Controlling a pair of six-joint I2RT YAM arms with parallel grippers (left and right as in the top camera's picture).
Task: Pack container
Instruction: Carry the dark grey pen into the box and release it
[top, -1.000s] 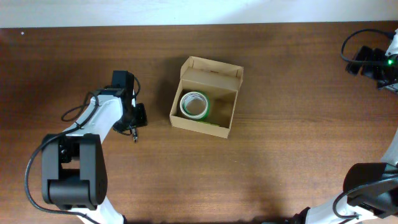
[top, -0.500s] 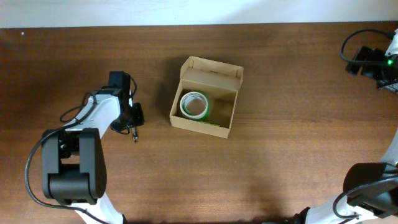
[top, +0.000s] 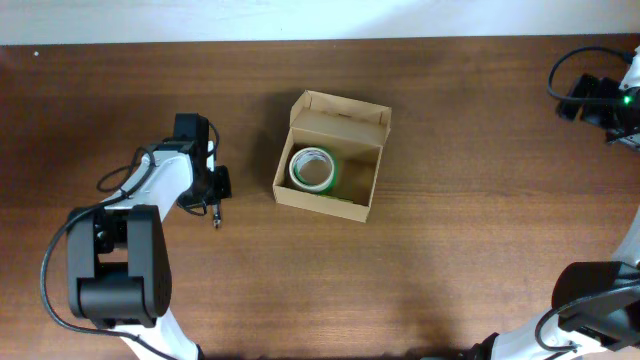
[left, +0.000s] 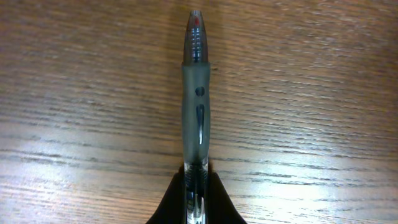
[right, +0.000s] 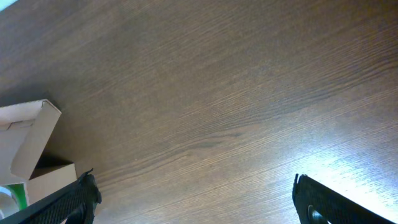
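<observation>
Open tan cardboard container (top: 340, 107) sits mid-table (top: 450, 260), flap lid up, w/ a green-and-white tape roll (top: 313, 168) inside. The left gripper (left: 196, 198), well left of the box, is clamped on a grey pen (left: 198, 93). The right gripper (right: 194, 186), at the far right corner, has its fingers spread wide w/ nothing btwn them.

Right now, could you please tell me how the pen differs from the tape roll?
The pen is long, slim, grey and clear; the tape roll is a green and white ring. The pen sits outside the container, gripped in the left gripper's jaws; the tape roll lies flat inside the container, untouched. Both are small stationery items.
</observation>
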